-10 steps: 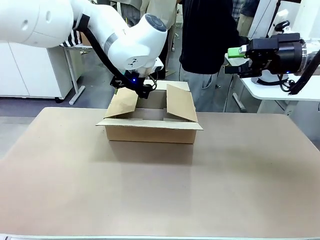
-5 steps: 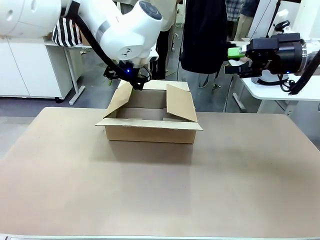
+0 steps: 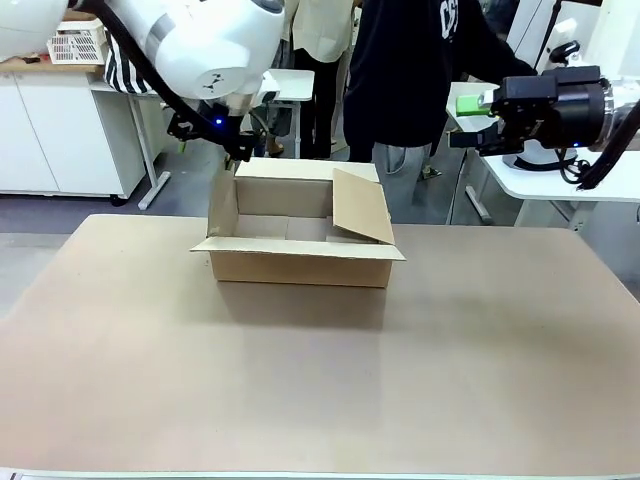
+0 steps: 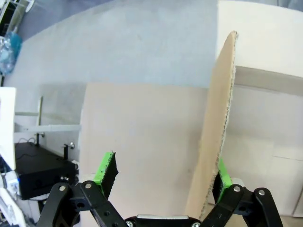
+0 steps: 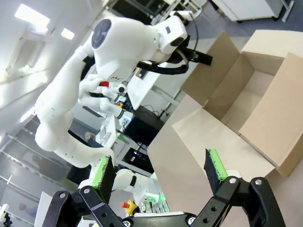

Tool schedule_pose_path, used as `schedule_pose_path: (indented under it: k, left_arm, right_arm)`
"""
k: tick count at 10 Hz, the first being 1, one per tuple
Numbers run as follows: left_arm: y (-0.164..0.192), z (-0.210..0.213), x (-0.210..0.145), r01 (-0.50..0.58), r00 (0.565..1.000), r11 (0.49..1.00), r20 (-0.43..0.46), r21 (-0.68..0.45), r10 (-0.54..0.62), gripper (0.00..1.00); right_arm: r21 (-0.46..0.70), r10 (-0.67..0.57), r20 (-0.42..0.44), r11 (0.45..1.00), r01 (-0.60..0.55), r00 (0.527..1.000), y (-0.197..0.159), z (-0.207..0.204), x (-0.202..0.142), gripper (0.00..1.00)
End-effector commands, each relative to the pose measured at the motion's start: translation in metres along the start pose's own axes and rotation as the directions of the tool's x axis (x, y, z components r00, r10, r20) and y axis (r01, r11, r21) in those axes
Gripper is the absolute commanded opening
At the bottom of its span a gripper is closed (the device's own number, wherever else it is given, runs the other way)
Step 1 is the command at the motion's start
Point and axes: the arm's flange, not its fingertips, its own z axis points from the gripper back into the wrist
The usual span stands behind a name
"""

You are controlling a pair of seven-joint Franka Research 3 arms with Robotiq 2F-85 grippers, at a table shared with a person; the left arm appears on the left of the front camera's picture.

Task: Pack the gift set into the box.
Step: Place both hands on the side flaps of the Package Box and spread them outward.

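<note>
Box (image 3: pixel 300 265) sits at the worktop's far edge, flaps up, the inside I can see bare, so I judge all the packing is left. Left end effector (image 4: pixel 165 165) hangs spread astride the upright left flap (image 3: pixel 222 205). Right end effector (image 5: pixel 160 161) is spread and empty, raised off right.

- A tan table (image 3: pixel 320 380) is stretching across the foreground.
- A person in a black top (image 3: pixel 405 80) is standing at its far side.
- A white cabinet (image 3: pixel 50 140) is standing at far left, with a white slatted basket (image 3: pixel 78 40) sitting on top.
- A black-and-white striped item (image 3: pixel 125 72) is showing beside it.
- A white side table (image 3: pixel 560 185) is standing at right.
</note>
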Motion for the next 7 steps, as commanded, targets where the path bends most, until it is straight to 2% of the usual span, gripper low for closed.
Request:
schedule_pose_path:
  k: [1, 3, 4, 6, 7]
  left_arm:
    - [0.030, -0.006, -0.016, -0.072, 0.997, 0.997, -0.001, 0.020, 0.072, 1.00]
    - [0.063, -0.026, -0.026, -0.121, 0.992, 0.992, -0.047, -0.040, 0.119, 1.00]
    - [0.077, -0.038, -0.033, -0.130, 0.990, 0.981, -0.073, -0.146, 0.120, 1.00]
    - [0.104, -0.067, -0.051, -0.203, 0.977, 0.913, -0.138, -0.353, 0.164, 1.00]
    - [0.121, -0.077, -0.059, -0.261, 0.964, 0.860, -0.166, -0.438, 0.208, 1.00]
  right_arm:
    - [0.020, -0.001, 0.023, 1.000, 0.000, 1.000, 0.002, -0.003, 0.002, 1.00]
    - [0.020, -0.001, 0.023, 1.000, 0.000, 1.000, 0.002, -0.003, 0.002, 1.00]
    - [0.020, -0.001, 0.023, 1.000, 0.000, 1.000, 0.002, -0.003, 0.002, 1.00]
    - [0.020, -0.001, 0.023, 1.000, 0.000, 1.000, 0.002, -0.003, 0.002, 1.00]
    - [0.020, -0.001, 0.023, 1.000, 0.000, 1.000, 0.002, -0.003, 0.002, 1.00]
